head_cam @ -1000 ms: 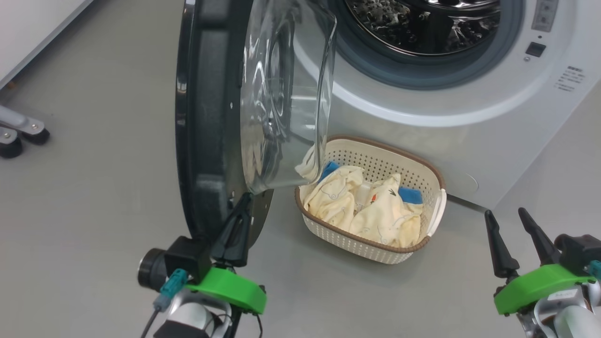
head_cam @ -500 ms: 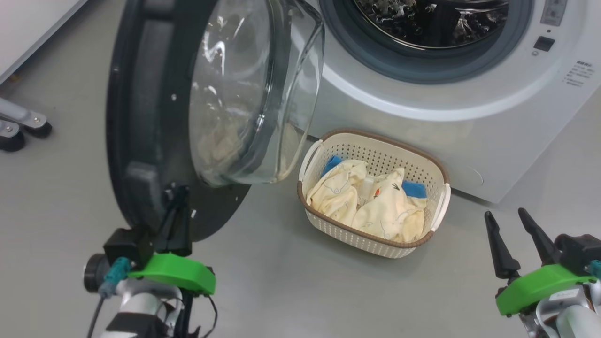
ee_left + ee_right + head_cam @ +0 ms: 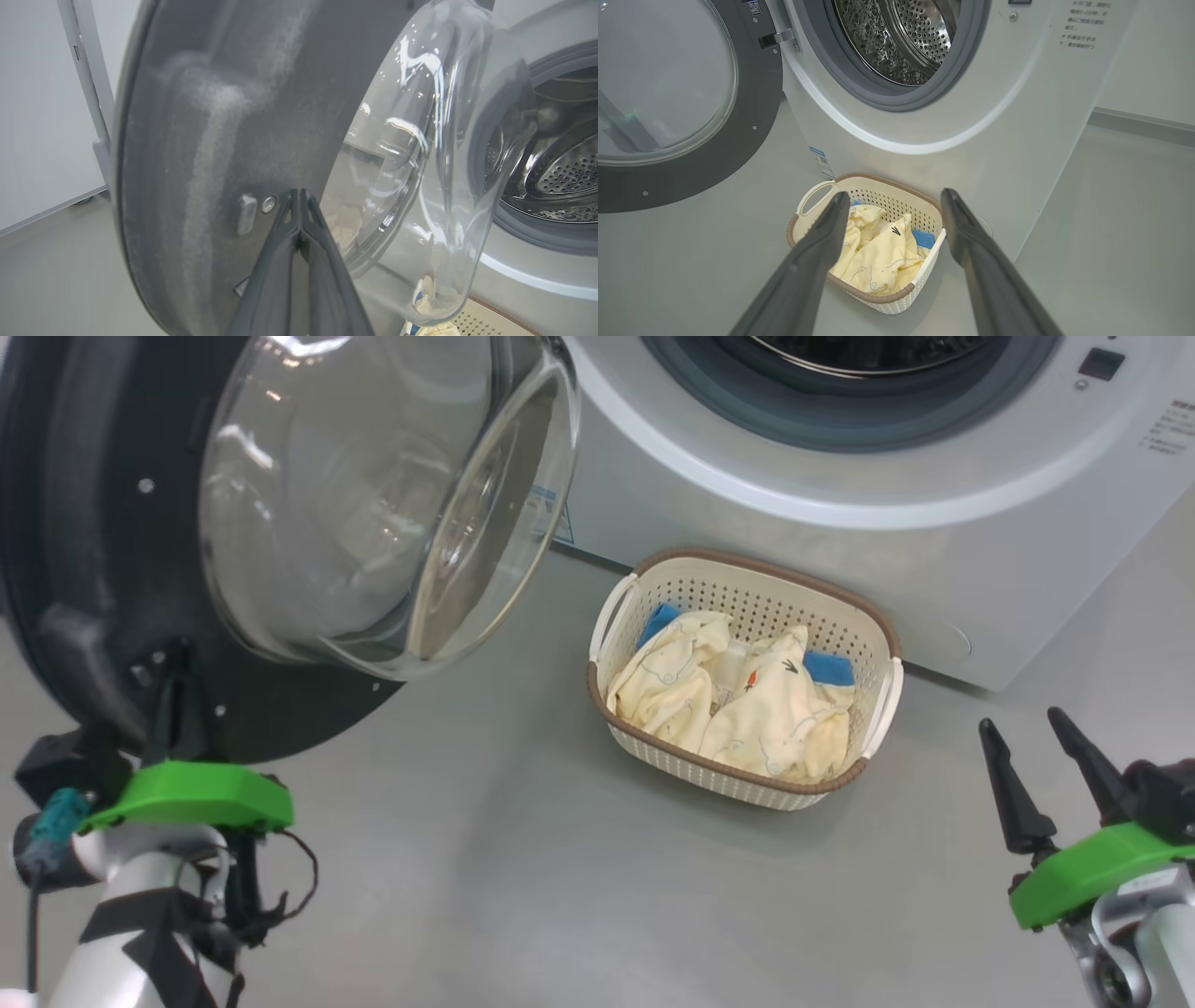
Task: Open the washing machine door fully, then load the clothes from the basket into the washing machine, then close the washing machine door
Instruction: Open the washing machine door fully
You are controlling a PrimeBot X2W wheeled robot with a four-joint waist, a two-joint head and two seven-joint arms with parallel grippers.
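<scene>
Head view: my left gripper point(image 3: 177, 674), tips pressed together, is swinging the washing machine door point(image 3: 79, 569) wider, nearly fully open.

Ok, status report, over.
Left claw shut, tips at washing machine door. Right claw open, empty. Door wide open; clothes in basket. Nothing in the way.
</scene>
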